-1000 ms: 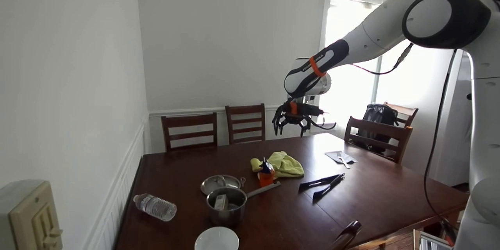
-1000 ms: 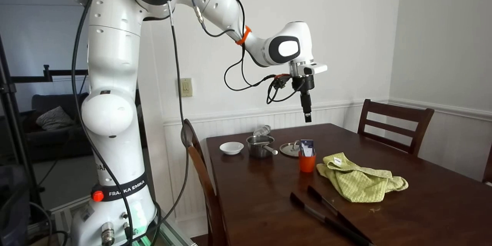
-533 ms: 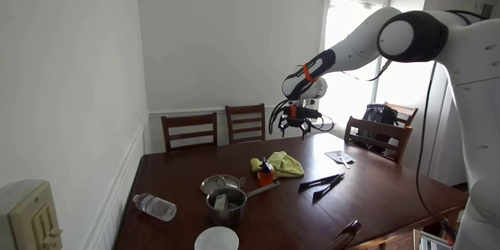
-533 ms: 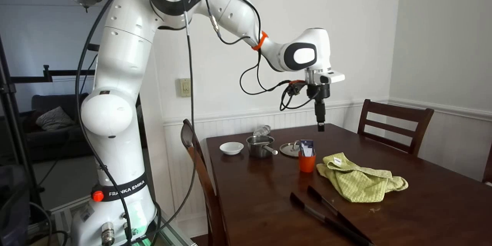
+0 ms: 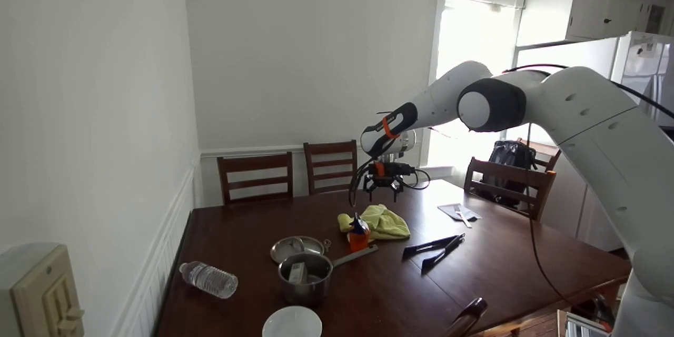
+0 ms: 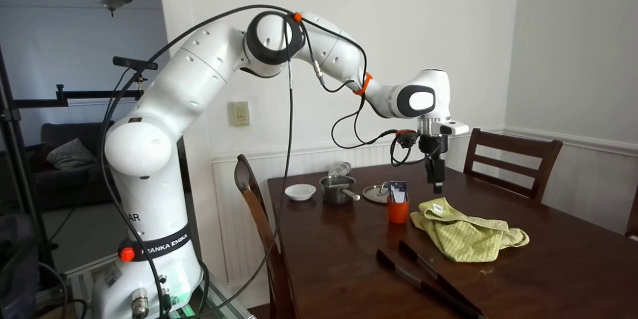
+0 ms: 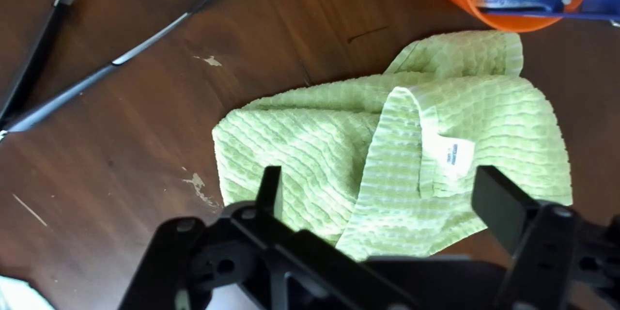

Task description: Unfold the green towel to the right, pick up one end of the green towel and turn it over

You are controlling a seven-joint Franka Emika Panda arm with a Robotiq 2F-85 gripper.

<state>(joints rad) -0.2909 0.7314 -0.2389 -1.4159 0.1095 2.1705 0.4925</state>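
Observation:
The green towel [image 6: 468, 239] lies crumpled and partly folded on the dark table. It also shows in the other views, beside the orange cup [image 5: 387, 224]. In the wrist view the towel [image 7: 310, 155] has a folded-over flap with a white tag [image 7: 457, 155]. My gripper [image 5: 383, 199] is open and empty, pointing down above the table. In an exterior view its tips [image 6: 437, 190] are above the tagged end of the towel. In the wrist view the open gripper [image 7: 380, 179] spans the flap, with one finger on each side; no contact shows.
The orange cup [image 6: 398, 212] with packets stands close to the towel. Black tongs [image 6: 403, 272] lie in front of it. A pot [image 5: 305, 289], a lid [image 5: 284, 248], a white bowl [image 5: 292, 322], a bottle [image 5: 210, 279] and a napkin [image 5: 450, 211] are on the table.
My arm has reached forward and come down, bringing the open gripper lower, over the towel. The towel and the other objects have not moved.

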